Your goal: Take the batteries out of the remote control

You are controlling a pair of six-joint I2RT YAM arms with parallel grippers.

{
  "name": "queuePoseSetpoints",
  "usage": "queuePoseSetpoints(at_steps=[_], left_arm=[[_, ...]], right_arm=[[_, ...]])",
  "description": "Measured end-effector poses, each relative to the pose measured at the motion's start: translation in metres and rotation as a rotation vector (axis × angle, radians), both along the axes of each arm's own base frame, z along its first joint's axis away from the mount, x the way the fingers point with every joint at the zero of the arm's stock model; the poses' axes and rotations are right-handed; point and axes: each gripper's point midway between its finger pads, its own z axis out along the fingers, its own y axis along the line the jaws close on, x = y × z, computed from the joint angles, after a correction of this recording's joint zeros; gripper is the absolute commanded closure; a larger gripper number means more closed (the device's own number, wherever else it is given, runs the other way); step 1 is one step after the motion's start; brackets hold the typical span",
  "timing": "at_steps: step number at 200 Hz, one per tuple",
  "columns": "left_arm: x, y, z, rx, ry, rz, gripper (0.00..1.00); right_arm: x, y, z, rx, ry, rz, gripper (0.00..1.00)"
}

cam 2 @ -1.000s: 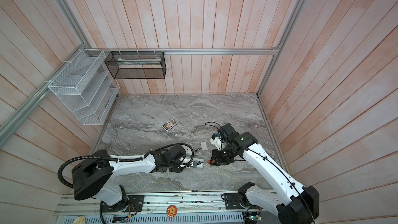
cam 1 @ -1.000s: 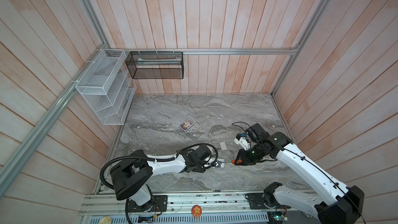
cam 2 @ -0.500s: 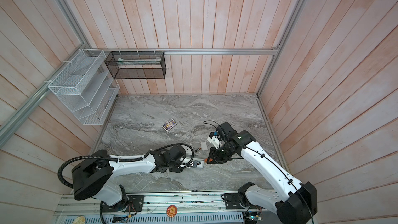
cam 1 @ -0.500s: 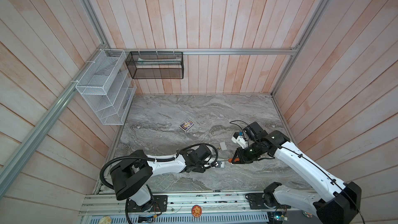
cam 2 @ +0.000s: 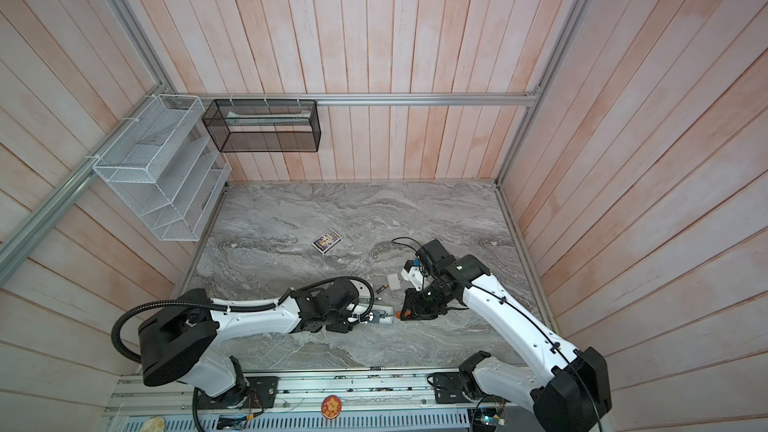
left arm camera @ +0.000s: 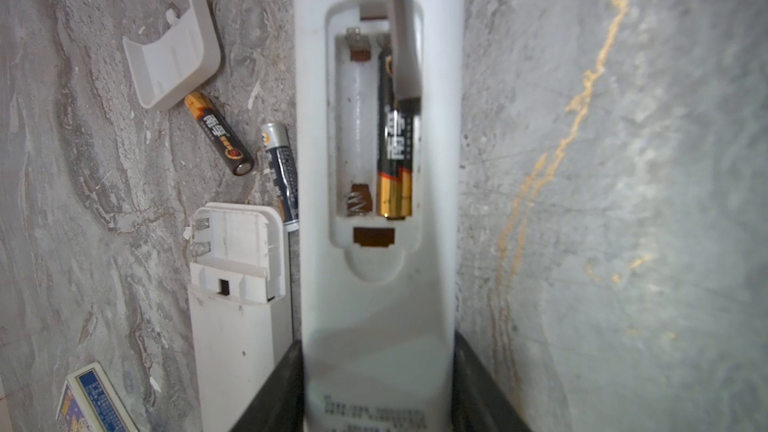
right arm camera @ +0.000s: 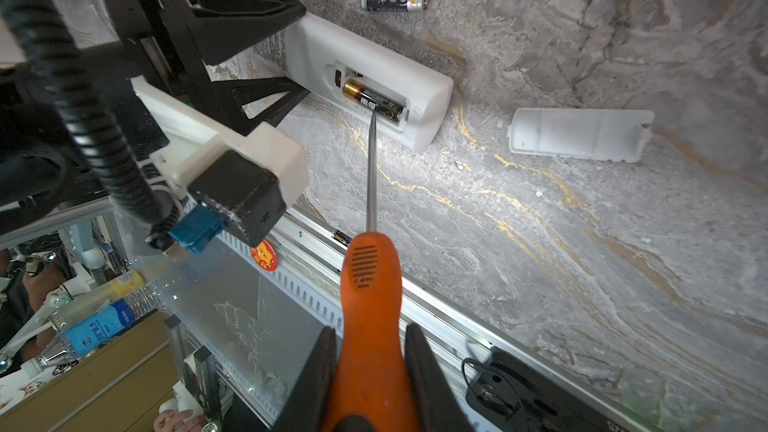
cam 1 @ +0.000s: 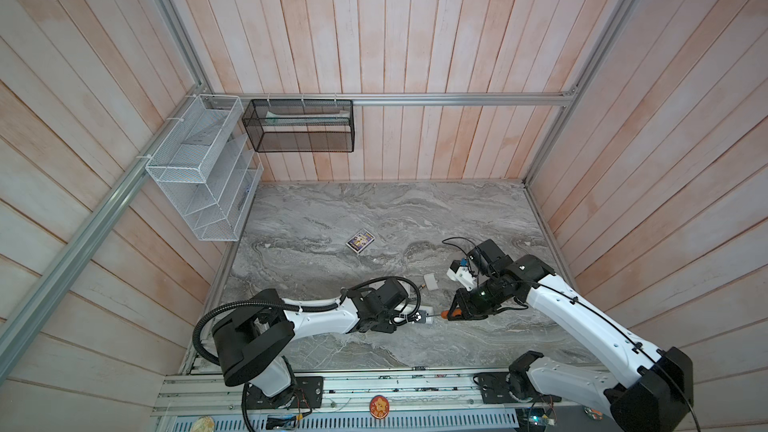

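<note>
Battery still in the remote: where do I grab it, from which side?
Probably across its middle, from above: the battery lies sunk in the remote, against its wall, but the empty slot beside it leaves room there. Lever it up with the screwdriver first.

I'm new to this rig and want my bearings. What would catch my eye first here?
The orange-handled screwdriver, clamped in the right gripper, has its tip at the one battery in the white remote, which the left gripper holds. Two loose batteries lie beside it on the marble table.
</note>
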Motion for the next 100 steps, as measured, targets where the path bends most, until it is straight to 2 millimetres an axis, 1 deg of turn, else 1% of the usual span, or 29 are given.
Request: queuePoseSetpoints(at_steps=[58, 100], left_arm=[[0.0, -0.0001, -0.0001, 0.0, 0.0, 0.0, 1.0], [0.0, 0.0, -0.0002, 0.001, 0.001, 0.0, 1.0]], right_arm=[[0.0004, 0.0, -0.0001, -0.001, 0.002, -0.007, 1.0], [-0.0012, 0.0017, -0.0008, -0.021, -0.017, 0.018, 1.0]])
